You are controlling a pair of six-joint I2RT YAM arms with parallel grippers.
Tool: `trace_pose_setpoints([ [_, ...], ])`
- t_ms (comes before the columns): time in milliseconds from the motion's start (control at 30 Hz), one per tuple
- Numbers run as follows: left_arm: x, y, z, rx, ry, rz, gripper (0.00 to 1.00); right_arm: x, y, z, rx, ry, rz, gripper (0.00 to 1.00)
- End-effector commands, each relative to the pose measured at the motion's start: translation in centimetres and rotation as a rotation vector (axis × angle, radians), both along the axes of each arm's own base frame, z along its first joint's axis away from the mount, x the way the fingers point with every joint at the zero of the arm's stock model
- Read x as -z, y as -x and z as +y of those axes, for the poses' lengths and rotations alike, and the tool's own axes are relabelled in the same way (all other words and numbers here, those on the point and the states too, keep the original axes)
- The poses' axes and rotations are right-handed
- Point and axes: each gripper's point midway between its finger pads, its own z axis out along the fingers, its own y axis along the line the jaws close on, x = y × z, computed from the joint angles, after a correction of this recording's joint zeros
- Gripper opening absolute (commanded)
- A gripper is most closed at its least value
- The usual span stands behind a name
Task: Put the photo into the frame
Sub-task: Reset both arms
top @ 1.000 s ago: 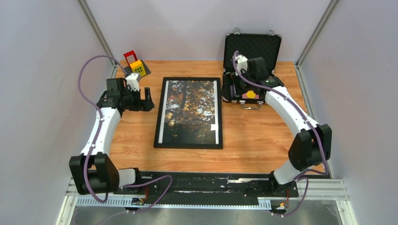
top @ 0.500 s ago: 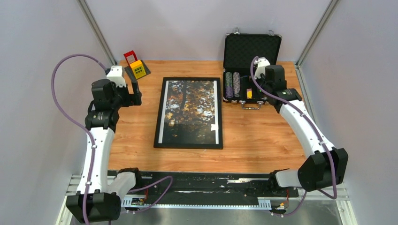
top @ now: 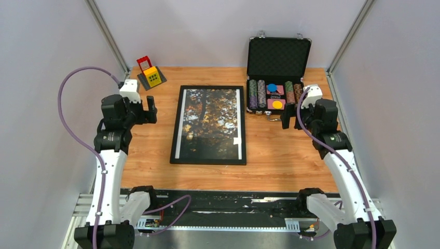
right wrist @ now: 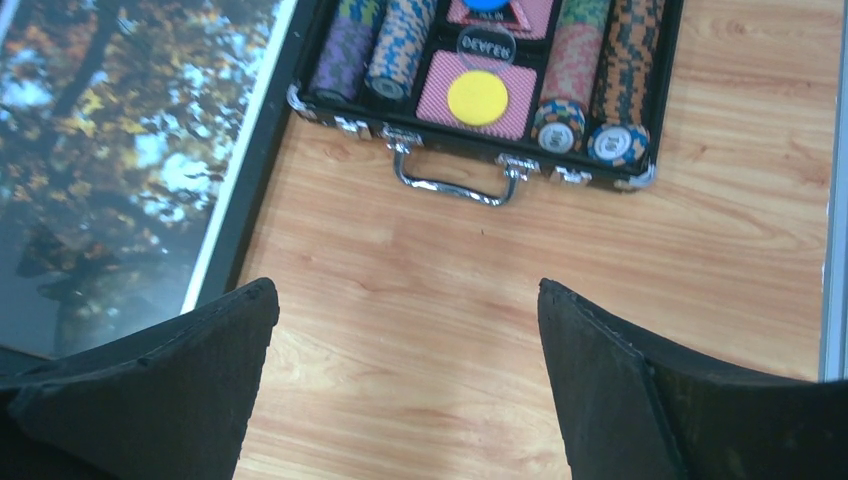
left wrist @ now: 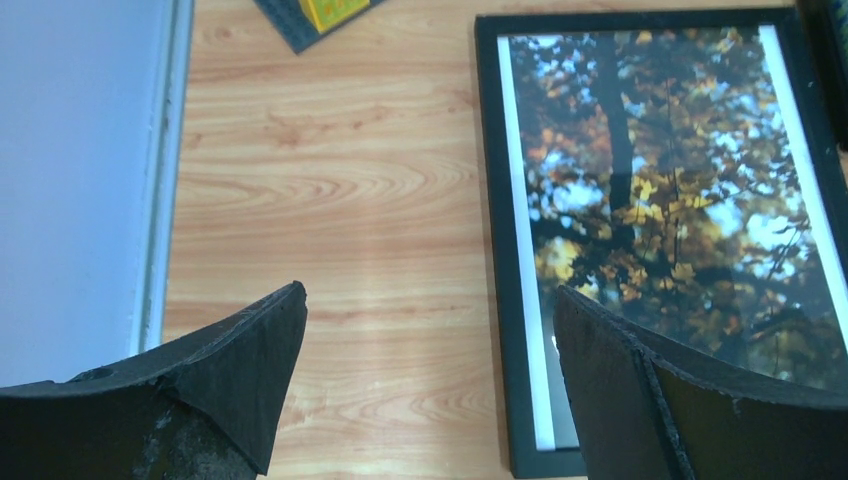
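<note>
The photo, a glossy print of dark trees and orange leaves with white strips along its two long sides, lies flat inside the black rails of the frame at the middle of the table. My left gripper hovers open to the left of the frame, with nothing in it. In the left wrist view the gripper is over bare wood, with the frame's rail and the photo to the right. My right gripper stands open and empty, right of the frame. The right wrist view shows the gripper, the photo and a frame rail.
An open black chip case with rows of chips stands at the back right; its handle faces my right gripper. A yellow and red toy block on a dark plate sits at the back left. Grey walls close in both sides.
My right gripper has drawn back from over the chip case, to the right and nearer. My left arm has risen and swung slightly outward. The photo and frame have not moved.
</note>
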Motion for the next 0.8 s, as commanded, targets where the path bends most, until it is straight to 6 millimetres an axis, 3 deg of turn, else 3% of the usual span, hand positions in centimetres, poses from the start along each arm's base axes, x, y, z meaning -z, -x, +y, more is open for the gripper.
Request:
trace_pose_setpoints([
  [0, -0.1, 0.4, -0.3, 0.019, 0.000, -0.051, 1.00, 0.2, 0.2, -0.7, 0.021, 0.033, -0.077, 1.00],
  [300, -1.3, 0.8, -0.4, 0.032, -0.029, -0.168, 1.00, 1.3, 0.9, -1.1, 0.003, 0.082, -0.086, 1.00],
  [767, 1.6, 1.3, -0.9, 0.088, -0.067, -0.128, 1.00, 1.5, 0.9, -1.2, 0.003, 0.094, -0.084, 1.00],
])
